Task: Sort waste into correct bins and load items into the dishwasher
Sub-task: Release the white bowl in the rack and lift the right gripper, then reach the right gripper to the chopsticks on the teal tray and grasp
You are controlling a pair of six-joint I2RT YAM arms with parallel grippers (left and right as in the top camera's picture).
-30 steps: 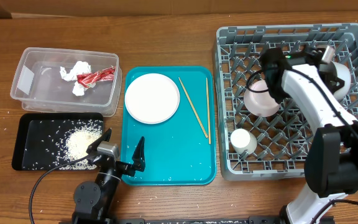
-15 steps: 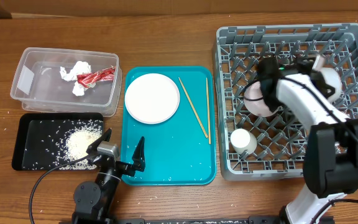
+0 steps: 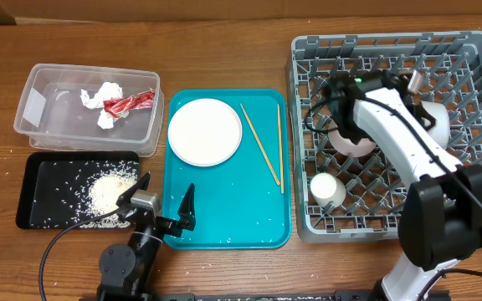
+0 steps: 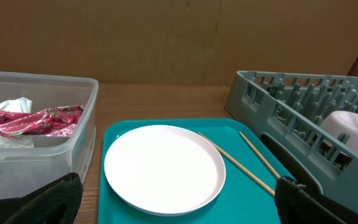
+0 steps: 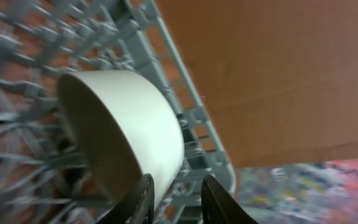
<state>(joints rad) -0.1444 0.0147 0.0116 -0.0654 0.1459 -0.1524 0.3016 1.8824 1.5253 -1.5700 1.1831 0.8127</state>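
A large white plate (image 3: 205, 131) and two chopsticks (image 3: 262, 149) lie on the teal tray (image 3: 228, 217). The grey rack (image 3: 392, 46) holds a bowl (image 3: 436, 119) on its side, a white dish (image 3: 351, 140) and a small cup (image 3: 326, 188). The red wrapper (image 3: 130, 102) and the tissue (image 3: 103, 96) lie in the clear tub (image 3: 36, 104). Rice (image 3: 110, 194) lies in the black tray (image 3: 44, 180). My right gripper (image 3: 417, 86) is open and empty just beside the bowl (image 5: 123, 134); its fingers (image 5: 180, 200) frame the bowl's edge. My left gripper (image 3: 164, 201) is open and empty at the tray's front; the plate (image 4: 163, 167) lies ahead of it (image 4: 179, 211).
Several loose rice grains lie on the teal tray and on the table by its front edge. The rack's upright pegs (image 5: 36, 37) stand all round the bowl. The tub's wall (image 4: 73, 124) is left of the plate, the rack's wall (image 4: 278, 118) right of it.
My right arm has swung left over the rack and its wrist has drawn back from the bowl, which stays in the rack. The left arm has not moved.
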